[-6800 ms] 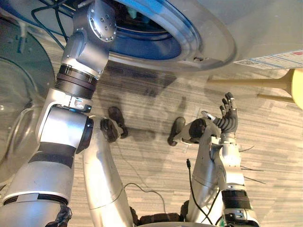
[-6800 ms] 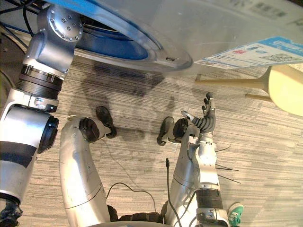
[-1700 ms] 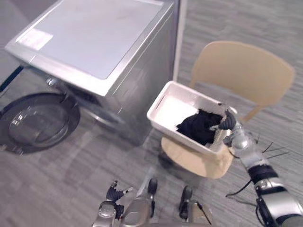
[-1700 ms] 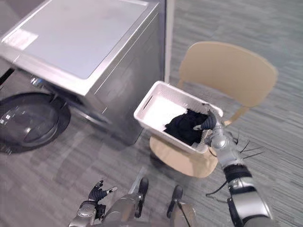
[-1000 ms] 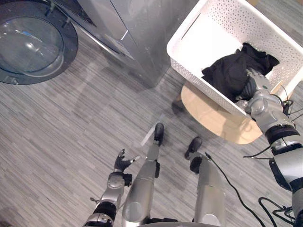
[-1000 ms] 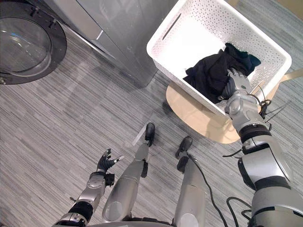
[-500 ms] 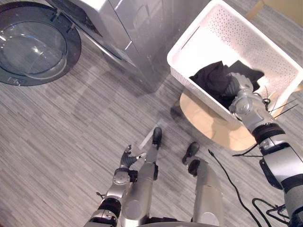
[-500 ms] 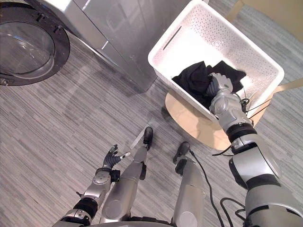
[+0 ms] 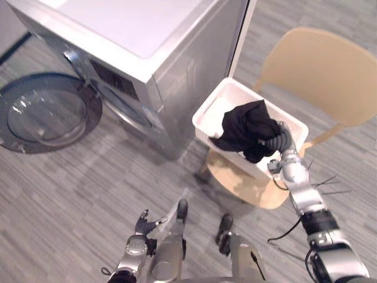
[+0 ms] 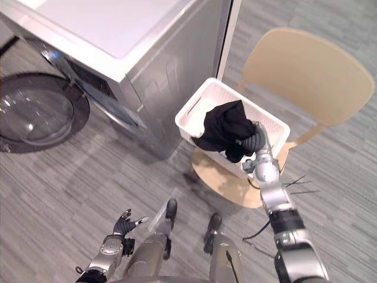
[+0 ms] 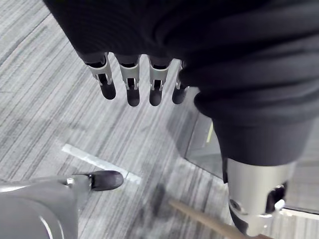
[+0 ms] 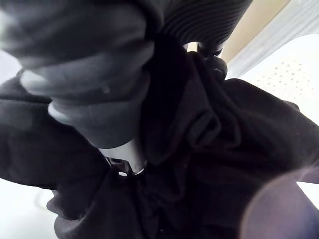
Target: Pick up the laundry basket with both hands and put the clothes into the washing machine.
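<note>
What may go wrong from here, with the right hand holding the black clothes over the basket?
1. The black garment hangs from the right hand low over the white basket; a trailing fold may catch the rim and pull the basket off the chair.
2. The open door of the washing machine is well to the left, so the cloth might slip on the way.

Matt cloth against hard, smooth surfaces.
Here's the black cloth garment (image 9: pixel 247 125), soft and matt; white perforated plastic laundry basket (image 9: pixel 207 113), smooth; silver metal washing machine (image 9: pixel 194 76), satin sheen; round glass door (image 9: pixel 44 115), glossy; pale wooden chair (image 9: pixel 321 71), smooth; grey floor (image 9: pixel 76 194), finely ribbed.
</note>
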Available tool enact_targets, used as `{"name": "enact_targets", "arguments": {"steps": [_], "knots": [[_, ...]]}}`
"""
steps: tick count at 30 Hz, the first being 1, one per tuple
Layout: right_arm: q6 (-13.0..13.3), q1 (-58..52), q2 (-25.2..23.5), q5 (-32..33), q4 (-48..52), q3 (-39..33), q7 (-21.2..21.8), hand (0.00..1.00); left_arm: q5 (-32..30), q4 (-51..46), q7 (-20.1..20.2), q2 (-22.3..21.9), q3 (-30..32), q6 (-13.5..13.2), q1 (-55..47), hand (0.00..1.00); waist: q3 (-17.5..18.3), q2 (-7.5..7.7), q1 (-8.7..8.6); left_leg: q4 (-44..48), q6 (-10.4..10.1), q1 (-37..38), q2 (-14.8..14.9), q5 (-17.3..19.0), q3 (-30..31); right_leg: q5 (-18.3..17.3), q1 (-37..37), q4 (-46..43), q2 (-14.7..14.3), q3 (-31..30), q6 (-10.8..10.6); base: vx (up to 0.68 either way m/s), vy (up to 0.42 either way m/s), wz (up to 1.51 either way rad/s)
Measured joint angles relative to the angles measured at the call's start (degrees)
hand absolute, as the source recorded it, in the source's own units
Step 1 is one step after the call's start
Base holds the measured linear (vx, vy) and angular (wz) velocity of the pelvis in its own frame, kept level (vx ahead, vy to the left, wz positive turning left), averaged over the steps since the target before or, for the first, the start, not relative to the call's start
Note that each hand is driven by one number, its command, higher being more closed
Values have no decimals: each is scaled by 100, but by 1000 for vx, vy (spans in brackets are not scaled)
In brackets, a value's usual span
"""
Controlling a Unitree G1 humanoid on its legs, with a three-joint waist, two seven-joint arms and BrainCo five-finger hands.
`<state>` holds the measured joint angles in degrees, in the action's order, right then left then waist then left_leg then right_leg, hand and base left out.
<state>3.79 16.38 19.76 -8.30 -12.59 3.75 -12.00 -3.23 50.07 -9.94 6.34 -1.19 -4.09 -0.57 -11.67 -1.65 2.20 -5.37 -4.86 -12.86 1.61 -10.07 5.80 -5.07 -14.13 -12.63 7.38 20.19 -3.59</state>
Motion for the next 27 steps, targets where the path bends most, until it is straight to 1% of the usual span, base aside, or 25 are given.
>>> {"name": "enact_targets", "arguments": {"steps": [2, 3, 4, 5, 6, 7, 8, 10, 11, 12, 13, 14, 15, 16, 17, 18, 19, 20, 21, 22, 23, 24, 25, 26, 27], "knots": [[87, -315, -298, 184, 442, -37, 74, 100, -32, 2, 1, -35, 168, 27, -128, 0, 179, 8, 0, -1, 30, 150, 25, 98, -106, 72, 163, 178, -63, -96, 11, 70, -8, -34], [179, -504, -571, 359, 776, -63, 110, 100, -33, 1, 0, -38, 222, 52, -206, 0, 284, 13, 1, -1, 69, 223, 57, 150, -210, 172, 252, 358, -127, -212, -5, 50, -3, -44], [230, -554, -668, 449, 889, -60, 127, 100, -32, 1, 2, -46, 258, 54, -225, 0, 295, 16, 3, -1, 80, 255, 71, 159, -282, 224, 282, 425, -151, -280, 10, 26, 0, -70], [277, -633, -889, 651, 1167, -22, 240, 100, -28, 0, 1, -77, 387, 57, -283, 0, 316, 23, 21, -3, 112, 303, 111, 205, -486, 356, 297, 594, -225, -486, -3, 8, 1, -71], [324, -664, -985, 760, 1295, 47, 269, 100, -23, -1, 0, -68, 415, 57, -316, 0, 323, 27, 27, -3, 157, 311, 136, 237, -613, 449, 290, 702, -269, -611, 21, -1, 0, -74], [365, -693, -1038, 843, 1365, 84, 336, 100, -22, -1, 0, -56, 418, 58, -334, 0, 326, 32, 28, -3, 158, 311, 148, 242, -676, 512, 289, 767, -289, -666, 20, -3, -6, -56], [478, -732, -1092, 1024, 1425, 177, 463, 100, -17, -3, -1, -47, 419, 58, -349, 0, 326, 33, 28, -2, 162, 310, 167, 246, -764, 624, 298, 884, -326, -763, 33, -8, -6, -37], [492, -869, -1209, 1206, 1479, 206, 554, 100, 9, -81, 1, -60, 417, 56, -320, 0, 326, 32, 24, 103, 189, 271, 163, 257, -743, 650, 254, 735, -308, -785, 44, -13, -12, -3], [494, -1030, -1229, 1288, 1533, 195, 602, 100, 33, -215, -2, -59, 423, 39, -321, 0, 316, 14, 32, 347, 305, 113, 205, 322, -674, 404, 171, 331, -325, -961, -81, -50, -26, 37], [494, -1101, -1262, 1344, 1579, 194, 610, 100, 33, -269, -2, -48, 436, 32, -312, 0, 310, 8, 1, 454, 370, 34, 209, 368, -613, 59, 48, -238, -314, -1141, -50, -17, -68, 95], [534, -1270, -1314, 1447, 1683, 195, 616, 100, 41, -422, -5, -27, 465, -14, -293, 0, 307, 40, -13, 648, 358, -16, 109, 374, -290, -551, -27, -1441, -267, -1441, -126, -33, -165, 140], [592, -1278, -1323, 1457, 1690, 264, 658, 100, 55, -606, -10, -30, 474, -20, -310, 0, 311, 86, 26, 889, 325, -138, -50, 362, 3, -947, 210, -1740, -233, -1720, -249, 4, -154, 126], [599, -1272, -1323, 1457, 1692, 289, 666, 100, 58, -631, -10, -30, 472, -20, -314, 0, 309, 92, 37, 909, 324, -152, -66, 360, 29, -982, 236, -1719, -234, -1744, -253, -119, -243, 109], [624, -1135, -1315, 1452, 1691, 435, 699, 100, 130, -973, -18, -60, 455, -33, -405, 0, 296, 95, 111, 992, 210, -297, -168, 282, 231, -1280, 396, -1421, -254, -1907, -117, -140, -173, 61], [637, -977, -1289, 1452, 1680, 566, 707, 100, 158, -1214, -24, -136, 439, -64, -471, 0, 259, 1, 218, 981, 98, -410, -109, 193, 355, -1387, 426, -1226, -393, -1861, 107, -196, -224, 70], [638, -915, -1238, 1451, 1672, 647, 713, 100, 164, -1363, -34, -215, 426, -76, -534, 0, 241, -112, 222, 965, 59, -473, -37, 136, 452, -1337, 416, -1188, -509, -1762, 112, -212, -178, 60], [659, -871, -1156, 1452, 1664, 813, 722, 100, 186, -1767, -36, -325, 377, -109, -757, 0, 231, -259, 234, 858, 14, -571, 59, 78, 757, -1308, 327, -1256, -665, -1471, 260, -278, -212, 88], [680, -880, -1107, 1446, 1636, 850, 726, 100, 277, -2003, -38, -364, 279, -122, -861, 0, 204, -319, 220, 652, 1, -568, 119, 128, 883, -1320, 296, -1302, -663, -1248, 343, -325, -243, 99], [689, -875, -1053, 1446, 1587, 834, 723, 100, 293, -2086, -35, -373, 159, -121, -888, 0, 188, -349, 218, 468, 132, -530, 188, 302, 827, -1260, 314, -1248, -703, -1094, 436, -310, -196, 127], [691, -803, -923, 1440, 1434, 750, 721, 100, 315, -2329, -11, -424, -20, -117, -897, 0, 167, -276, 178, 365, 480, -648, 196, 740, 173, -1004, 330, -910, -497, -682, 598, -294, -173, 141], [693, -692, -803, 1435, 1286, 639, 717, 100, 317, -2602, -5, -457, -172, -130, -886, 0, 145, -239, 148, 583, 427, -753, 94, 670, -357, -825, 328, -698, -315, -427, 627, -219, -112, 142], [689, -660, -755, 1431, 1221, 591, 716, 100, 317, -2741, -1, -460, -255, -137, -863, 0, 145, -218, 152, 765, 422, -757, 30, 666, -603, -726, 316, -600, -212, -323, 629, -197, -105, 129], [682, -628, -673, 1421, 1114, 487, 701, 100, 286, -3090, 16, -463, -321, -182, -862, 0, 148, -215, 149, 1290, 419, -630, -56, 674, -999, -566, 277, -461, -24, -121, 632, -175, -68, 102], [666, -612, -621, 1403, 1037, 511, 704, 100, 280, -3335, 0, -450, -296, -278, -877, 0, 167, -247, 150, 1642, 411, -414, 8, 716, -1147, -480, 276, -376, 39, -4, 646, -177, -50, 89], [661, -592, -596, 1386, 990, 544, 711, 100, 280, -3472, -6, -440, -283, -316, -878, 0, 191, -284, 151, 1812, 424, -257, 95, 746, -1210, -435, 279, -330, 44, 67, 648, -143, -11, 65]]}}
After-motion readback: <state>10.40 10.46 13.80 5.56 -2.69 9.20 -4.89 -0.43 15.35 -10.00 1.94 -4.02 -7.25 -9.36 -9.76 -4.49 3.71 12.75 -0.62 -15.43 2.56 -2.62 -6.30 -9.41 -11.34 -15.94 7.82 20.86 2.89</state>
